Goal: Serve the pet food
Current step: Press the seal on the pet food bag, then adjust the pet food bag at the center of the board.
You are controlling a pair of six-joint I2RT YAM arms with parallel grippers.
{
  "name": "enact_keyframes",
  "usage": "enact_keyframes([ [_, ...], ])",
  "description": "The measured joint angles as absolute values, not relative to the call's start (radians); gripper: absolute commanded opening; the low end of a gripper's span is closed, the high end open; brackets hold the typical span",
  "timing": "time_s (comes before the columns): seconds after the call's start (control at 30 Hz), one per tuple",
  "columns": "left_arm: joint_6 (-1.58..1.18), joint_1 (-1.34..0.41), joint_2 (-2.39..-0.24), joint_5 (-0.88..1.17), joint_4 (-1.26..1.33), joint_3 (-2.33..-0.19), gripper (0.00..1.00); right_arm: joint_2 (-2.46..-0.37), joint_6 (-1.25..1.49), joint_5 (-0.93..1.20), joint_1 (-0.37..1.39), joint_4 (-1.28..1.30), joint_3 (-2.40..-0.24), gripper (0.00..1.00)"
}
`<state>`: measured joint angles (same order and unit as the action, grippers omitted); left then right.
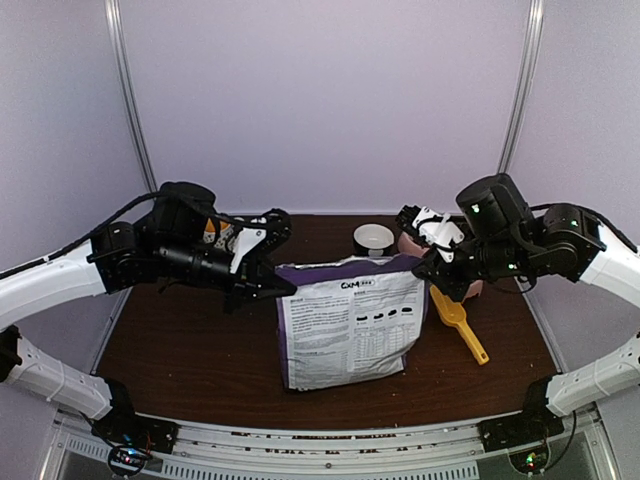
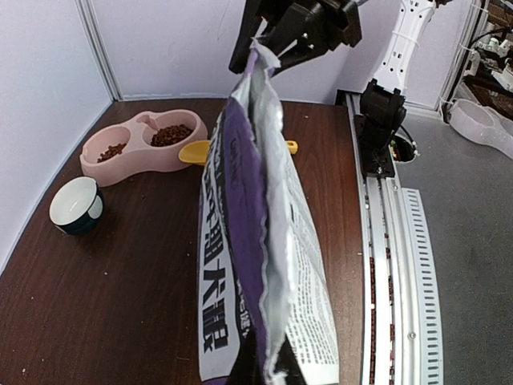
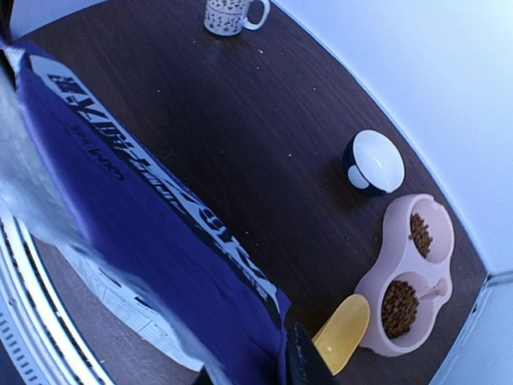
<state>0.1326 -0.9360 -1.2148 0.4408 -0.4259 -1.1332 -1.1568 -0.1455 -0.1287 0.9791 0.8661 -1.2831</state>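
My left claw (image 1: 266, 286) is clamped on the bag (image 1: 350, 330); right claw (image 1: 430, 265) grip unclear. The kibble (image 2: 170, 135) lies one o'clock, nearer right.

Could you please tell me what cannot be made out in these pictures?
Top view: the right arm covers most of the pink bowl.
All views: the bag hides its own contents.
Left wrist view: right gripper at the bag's corner, grip too dark to judge.

kibble (image 2: 171, 135) in double bowl (image 2: 144, 158), scoop (image 2: 192, 152) beside, bag (image 2: 240, 241) before
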Motion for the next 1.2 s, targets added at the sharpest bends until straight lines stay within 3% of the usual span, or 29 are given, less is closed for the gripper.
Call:
enact_keyframes([
  [0.07,0.133,-0.936,-1.206,0.439,-0.435,-1.130,0.00,-1.143,-0.142,-0.151,0.965,0.879,-1.282,0.00],
  [0.17,0.133,-0.936,-1.198,0.437,-0.439,-1.129,0.00,-1.122,-0.133,-0.155,0.953,0.889,-1.271,0.00],
  [0.3,0.133,-0.936,-1.194,0.434,-0.451,-1.129,0.00,-1.115,-0.121,-0.167,0.950,0.892,-1.265,0.41],
  [0.37,0.133,-0.935,-1.184,0.432,-0.474,-1.126,0.00,-1.104,-0.104,-0.205,0.933,0.902,-1.261,0.54],
  [0.43,0.133,-0.935,-1.175,0.430,-0.487,-1.123,0.00,-1.087,-0.085,-0.233,0.923,0.900,-1.248,0.59],
  [0.67,0.111,-0.940,-1.126,0.378,-0.494,-1.095,0.00,-0.947,0.127,-0.157,0.920,0.775,-1.094,0.58],
  [0.9,0.078,-1.091,-1.056,0.186,-0.468,-1.036,0.00,-0.731,0.510,0.031,1.028,0.332,-0.575,0.51],
  [1.03,0.044,-1.168,-1.048,0.125,-0.429,-1.003,0.00,-0.745,0.687,0.049,1.091,0.130,-0.372,0.48],
  [1.2,0.020,-1.245,-1.099,0.090,-0.383,-1.006,0.00,-0.887,0.770,0.022,1.121,-0.062,-0.345,0.47],
])
